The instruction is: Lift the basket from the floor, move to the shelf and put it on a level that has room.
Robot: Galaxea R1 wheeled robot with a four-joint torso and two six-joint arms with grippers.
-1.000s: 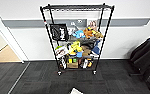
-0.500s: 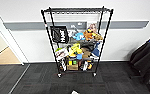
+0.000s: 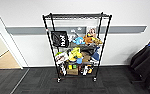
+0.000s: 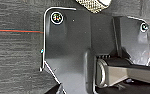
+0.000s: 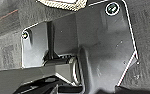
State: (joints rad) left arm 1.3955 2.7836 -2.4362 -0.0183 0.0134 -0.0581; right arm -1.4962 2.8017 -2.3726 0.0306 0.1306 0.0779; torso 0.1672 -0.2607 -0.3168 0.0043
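From the head view we see the shelf (image 3: 76,46) standing on the dark carpet floor (image 3: 36,83) against a white wall (image 3: 126,10) with a grey band. Its top level (image 3: 77,15) is a bare wire grid, while the tiers below are crowded: a black bag (image 3: 60,38) hangs at the upper left, soft toys (image 3: 87,38) sit beside it, and boxes (image 3: 72,71) fill the bottom. A strip of tan wooden flooring (image 3: 3,62) shows at the left, and dark chairs (image 3: 147,62) at the right.

The wrist views give us what the head view lacks. In the left wrist view a piece of the basket (image 4: 94,4) peeks past the edge of the robot's dark plate, its woven side visible over the carpet. In the right wrist view the basket's woven rim (image 5: 63,4) shows the same way, beyond the plate. It appears to sit between the two arms, though we cannot tell whether either gripper is clamped on it or spread apart, since the plates hide the fingers.
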